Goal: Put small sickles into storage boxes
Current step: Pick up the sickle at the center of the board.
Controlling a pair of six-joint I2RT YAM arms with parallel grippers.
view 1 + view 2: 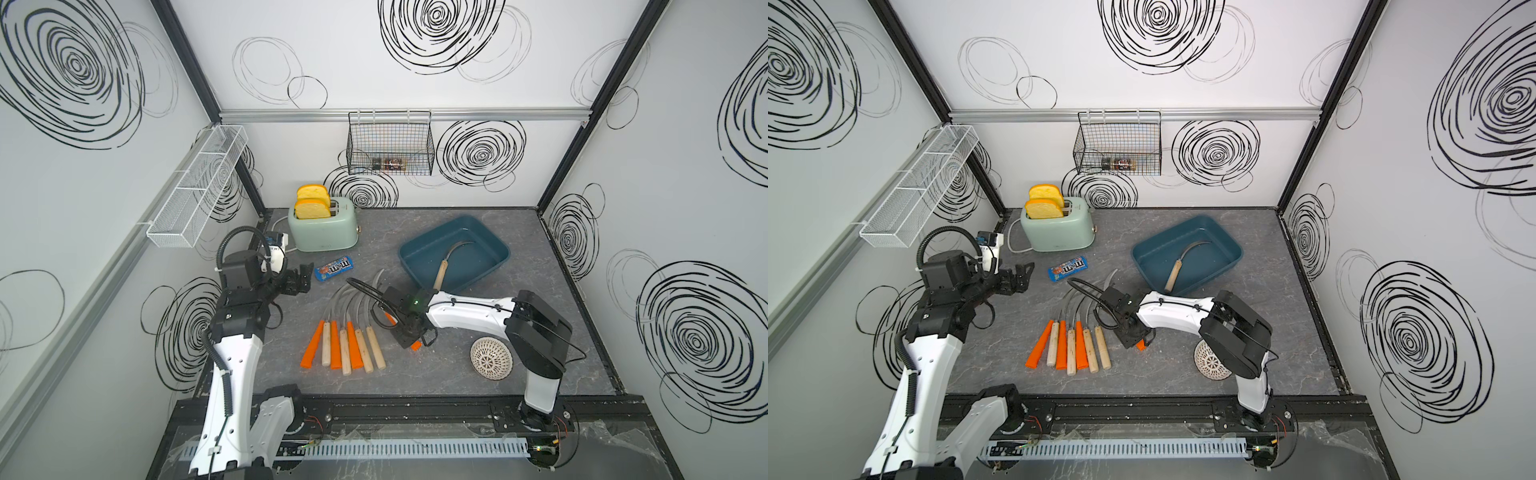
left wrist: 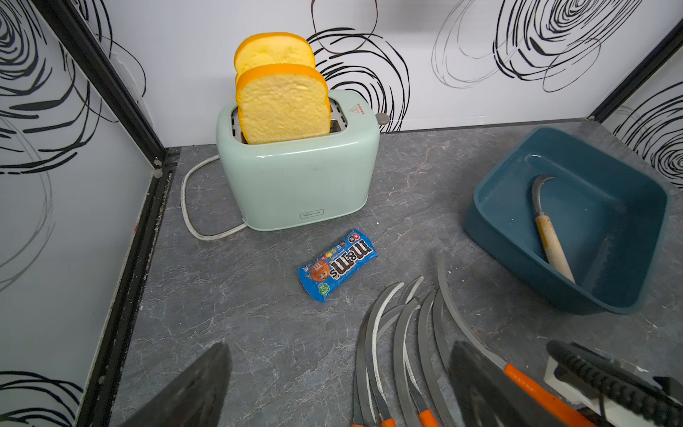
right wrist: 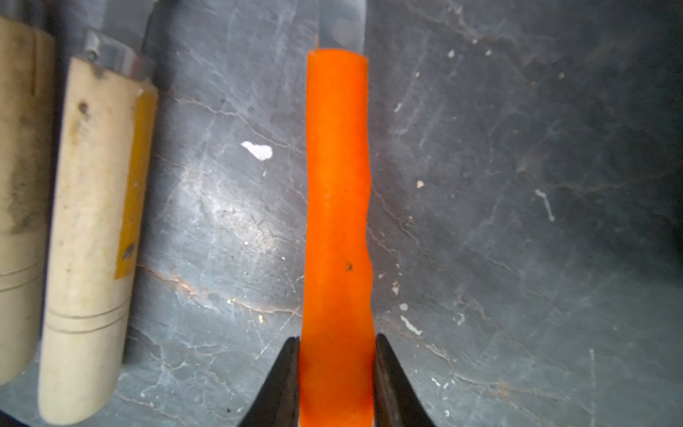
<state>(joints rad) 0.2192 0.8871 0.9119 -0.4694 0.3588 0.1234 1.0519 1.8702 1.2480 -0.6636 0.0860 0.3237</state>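
Observation:
Several small sickles [image 1: 345,351] [image 1: 1071,349] lie side by side at mid-table, orange and pale wooden handles toward the front, their grey blades [image 2: 403,332] fanned toward the back. My right gripper [image 1: 417,341] [image 1: 1143,343] [image 3: 337,344] points down at the right end of that row. It is shut on the orange handle [image 3: 338,185] of one sickle that is at table level. The teal storage box [image 1: 473,259] [image 1: 1208,257] [image 2: 598,207] stands behind it and holds one wooden-handled sickle [image 1: 439,272] [image 2: 552,247]. My left gripper [image 1: 301,278] [image 2: 342,347] hovers open and empty left of the blades.
A mint toaster [image 1: 324,228] with two bread slices stands at the back left, its cord on the table. A blue M&M's packet [image 1: 334,268] lies in front of it. A white perforated dome [image 1: 491,357] sits by the right arm's base. A wire basket [image 1: 390,145] and mesh shelf [image 1: 195,187] hang on the walls.

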